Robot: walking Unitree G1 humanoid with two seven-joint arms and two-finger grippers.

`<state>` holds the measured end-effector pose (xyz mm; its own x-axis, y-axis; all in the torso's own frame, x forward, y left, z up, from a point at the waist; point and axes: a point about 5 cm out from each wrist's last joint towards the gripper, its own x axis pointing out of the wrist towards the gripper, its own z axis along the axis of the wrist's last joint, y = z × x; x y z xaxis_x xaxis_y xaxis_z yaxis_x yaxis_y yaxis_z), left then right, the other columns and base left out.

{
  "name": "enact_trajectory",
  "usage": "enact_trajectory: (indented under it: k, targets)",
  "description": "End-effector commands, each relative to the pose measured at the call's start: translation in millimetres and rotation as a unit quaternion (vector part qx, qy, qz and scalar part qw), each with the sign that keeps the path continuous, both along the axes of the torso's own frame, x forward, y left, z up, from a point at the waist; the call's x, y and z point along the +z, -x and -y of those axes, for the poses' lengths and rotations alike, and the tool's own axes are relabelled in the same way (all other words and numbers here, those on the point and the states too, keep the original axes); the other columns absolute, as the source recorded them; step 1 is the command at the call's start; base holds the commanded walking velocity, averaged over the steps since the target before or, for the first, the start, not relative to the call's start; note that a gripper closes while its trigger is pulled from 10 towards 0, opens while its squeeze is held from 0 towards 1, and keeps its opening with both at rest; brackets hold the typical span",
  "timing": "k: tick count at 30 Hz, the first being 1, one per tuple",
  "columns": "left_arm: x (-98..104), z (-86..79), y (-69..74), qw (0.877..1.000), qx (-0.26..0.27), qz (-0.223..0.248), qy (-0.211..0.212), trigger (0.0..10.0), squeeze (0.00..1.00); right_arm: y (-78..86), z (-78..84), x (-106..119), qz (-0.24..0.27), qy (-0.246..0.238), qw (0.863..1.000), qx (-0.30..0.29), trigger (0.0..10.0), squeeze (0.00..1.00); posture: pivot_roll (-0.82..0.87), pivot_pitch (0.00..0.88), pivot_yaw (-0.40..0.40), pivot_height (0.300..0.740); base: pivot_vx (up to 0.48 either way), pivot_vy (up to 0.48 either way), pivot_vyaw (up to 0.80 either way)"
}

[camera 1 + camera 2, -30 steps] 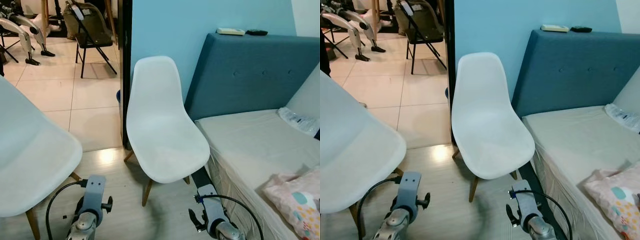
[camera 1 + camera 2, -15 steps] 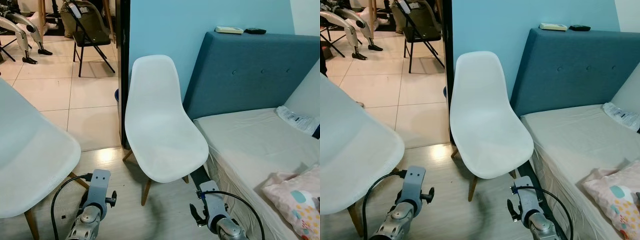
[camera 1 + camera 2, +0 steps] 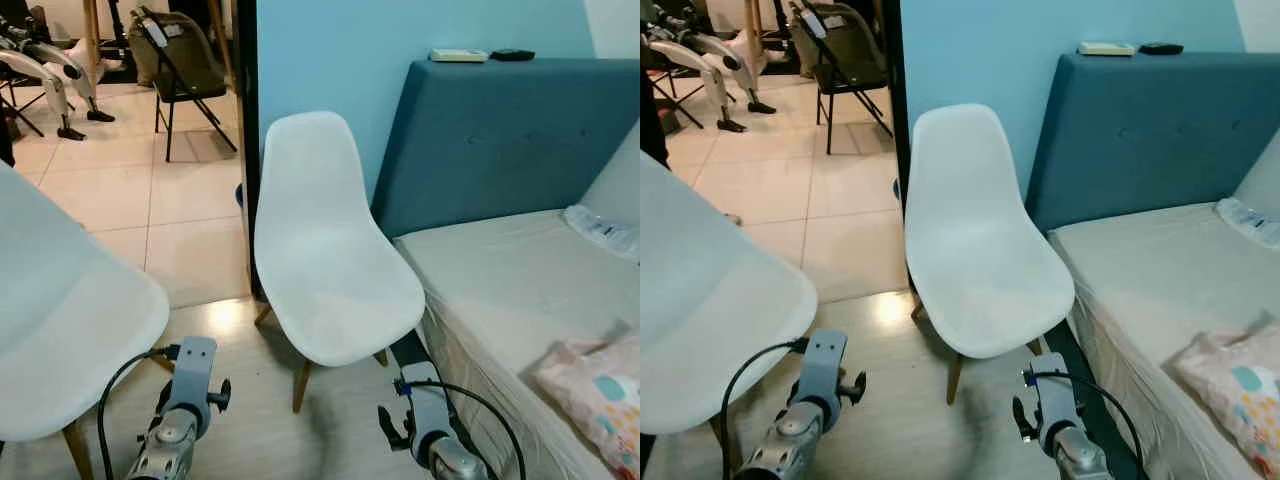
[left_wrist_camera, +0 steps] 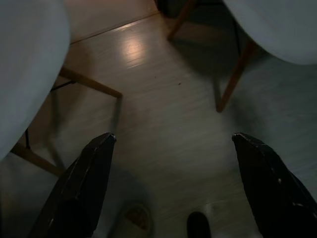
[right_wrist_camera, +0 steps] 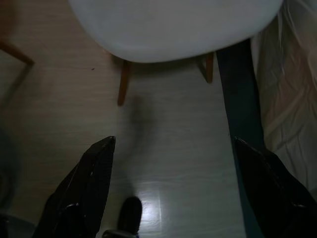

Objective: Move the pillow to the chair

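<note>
Pillow [image 3: 598, 395] (pink, patterned) lies at the near edge of the bed [image 3: 500, 290], well apart from the white chair [image 3: 325, 260] that stands just beside the bed's corner against the blue wall [image 3: 330, 60]. Open wood floor [image 3: 250, 430] runs between this chair and a second white chair [image 3: 60, 330] on the left; a doorway shows tiled floor [image 3: 130, 190] beyond. Both arms hang low: left gripper [image 4: 171, 193] and right gripper [image 5: 173, 193] spread wide, holding nothing, seemingly over bare floor.
</note>
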<state>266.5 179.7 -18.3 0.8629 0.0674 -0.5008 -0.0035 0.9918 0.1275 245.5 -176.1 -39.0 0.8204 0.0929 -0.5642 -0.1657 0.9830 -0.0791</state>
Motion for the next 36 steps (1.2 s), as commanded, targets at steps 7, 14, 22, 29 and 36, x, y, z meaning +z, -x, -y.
enact_trajectory:
  k: [7,14,22,29,36]
  targets:
    - [1,4.6,-0.6,1.0,0.002,0.002,0.012,10.0,0.0,3.2,2.2,-3,-0.009,0.0,1.0,-0.005,10.0,0.0,0.08,0.058,-0.072,0.74,0.0,0.0,-0.8]
    - [4,2.3,-3.2,1.0,0.014,0.016,0.012,10.0,0.0,0.2,-1.6,-1,-0.005,-0.006,1.0,0.0,10.0,0.0,0.09,0.054,-0.081,0.74,0.0,0.0,-0.8]
    - [5,0.9,-2.8,1.0,0.021,0.018,0.014,10.0,0.0,0.5,-1.9,-1,-0.011,-0.014,1.0,-0.001,10.0,0.0,0.08,0.057,-0.087,0.74,0.0,0.0,-0.8]
    - [5,1.1,-3.7,1.0,0.02,0.019,0.015,10.0,0.0,0.6,1.1,-1,-0.01,-0.006,1.0,-0.001,10.0,0.0,0.07,0.06,-0.084,0.74,0.0,0.0,-0.8]
    - [9,1.1,-5.9,0.999,0.026,0.031,0.018,10.0,0.0,-3.4,3.5,3,-0.001,-0.014,1.0,-0.017,10.0,0.0,0.06,0.06,-0.077,0.74,0.0,0.0,-0.8]
